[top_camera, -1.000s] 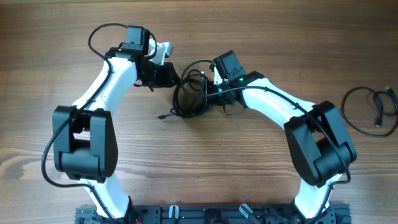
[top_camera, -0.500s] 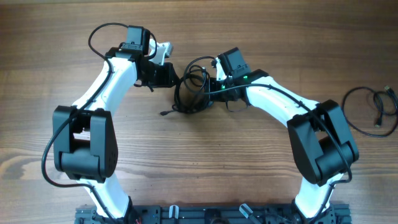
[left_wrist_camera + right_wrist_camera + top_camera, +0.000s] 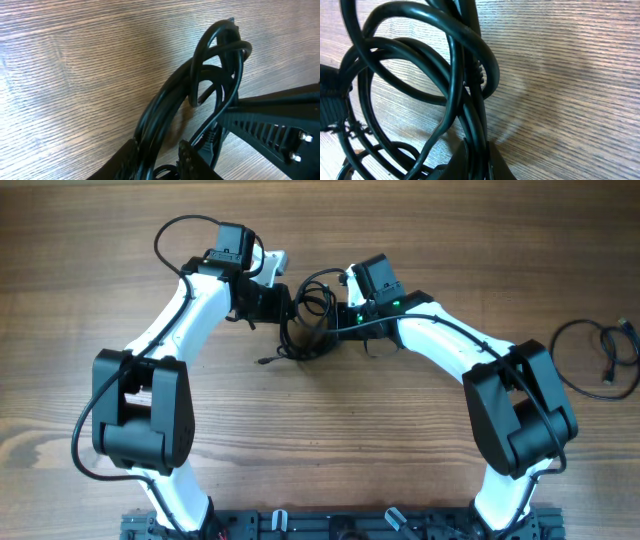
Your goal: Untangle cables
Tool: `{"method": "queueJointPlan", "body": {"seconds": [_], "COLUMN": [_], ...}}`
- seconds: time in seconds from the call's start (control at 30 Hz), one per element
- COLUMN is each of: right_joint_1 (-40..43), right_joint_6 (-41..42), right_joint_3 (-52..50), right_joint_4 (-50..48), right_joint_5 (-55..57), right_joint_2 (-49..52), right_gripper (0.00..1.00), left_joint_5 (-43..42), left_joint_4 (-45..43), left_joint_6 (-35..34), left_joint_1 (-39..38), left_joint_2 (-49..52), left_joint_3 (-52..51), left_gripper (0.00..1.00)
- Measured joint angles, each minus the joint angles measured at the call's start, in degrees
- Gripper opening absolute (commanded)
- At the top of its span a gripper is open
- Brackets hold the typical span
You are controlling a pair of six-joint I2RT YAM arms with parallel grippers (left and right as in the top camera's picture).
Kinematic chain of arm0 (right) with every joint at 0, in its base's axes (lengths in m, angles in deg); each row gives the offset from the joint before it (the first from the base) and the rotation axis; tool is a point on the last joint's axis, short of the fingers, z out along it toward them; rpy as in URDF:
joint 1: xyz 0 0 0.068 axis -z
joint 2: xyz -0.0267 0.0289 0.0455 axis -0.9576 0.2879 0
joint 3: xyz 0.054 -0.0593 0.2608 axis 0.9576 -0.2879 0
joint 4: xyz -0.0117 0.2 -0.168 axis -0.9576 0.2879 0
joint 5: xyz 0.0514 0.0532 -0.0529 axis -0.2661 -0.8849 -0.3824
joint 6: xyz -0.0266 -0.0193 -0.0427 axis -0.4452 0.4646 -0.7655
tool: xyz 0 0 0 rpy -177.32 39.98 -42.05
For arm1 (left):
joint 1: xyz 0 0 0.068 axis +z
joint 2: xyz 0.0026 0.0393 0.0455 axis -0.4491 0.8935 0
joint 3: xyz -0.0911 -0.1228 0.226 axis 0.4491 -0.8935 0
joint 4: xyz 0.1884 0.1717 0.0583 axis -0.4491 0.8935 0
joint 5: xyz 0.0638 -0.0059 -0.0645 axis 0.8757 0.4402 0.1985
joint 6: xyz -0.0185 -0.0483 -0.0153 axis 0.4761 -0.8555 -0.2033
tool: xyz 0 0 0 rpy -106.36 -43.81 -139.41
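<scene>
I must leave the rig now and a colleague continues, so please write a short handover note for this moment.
Right gripper: shut on a strand of the tangle.
Left gripper: strands run between its jaws; grip unclear.
The tangle hangs between both grippers, knotted.
Done: one loose cable lies apart near the table's right edge.
Left: separate the rest.

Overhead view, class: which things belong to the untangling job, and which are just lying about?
In the job:
- tangle of cords, between the two arms
- left gripper, cords between its fingers
- right gripper, shut on the cords

Lying about:
- loose cord near the table's right edge, apart from the tangle and untouched
- table, which only lies under it all
</scene>
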Motion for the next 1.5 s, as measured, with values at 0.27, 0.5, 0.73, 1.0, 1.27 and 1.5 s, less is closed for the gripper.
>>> {"method": "queueJointPlan", "body": {"seconds": [0.27,0.5,0.73,1.0,1.27,1.5], "right_joint_1": [0.0,0.0,0.0,0.0,0.0,0.0], "right_joint_6": [-0.4,-0.4,-0.4,-0.3,-0.3,-0.3], "right_joint_3": [0.0,0.0,0.0,0.0,0.0,0.0], "right_joint_4": [0.0,0.0,0.0,0.0,0.0,-0.1], "right_joint_5": [-0.2,-0.2,-0.2,-0.2,-0.2,-1.1], "right_joint_2": [0.0,0.0,0.0,0.0,0.0,0.0], "right_gripper": [0.04,0.04,0.04,0.04,0.04,0.04], "left_joint_5": [2.6,2.6,2.8,3.5,4.5,4.8], "left_joint_4": [-1.6,-1.9,-1.6,-0.1,0.1,0.0], "left_joint_6": [0.0,0.0,0.2,1.9,2.8,3.2], "left_joint_1": [0.0,0.0,0.0,0.0,0.0,0.0], "left_joint_2": [1.0,1.5,1.5,1.5,1.5,1.5], "left_joint_3": [0.0,0.0,0.0,0.0,0.0,0.0], "left_gripper": [0.22,0.35,0.33,0.28,0.22,0.26]}}
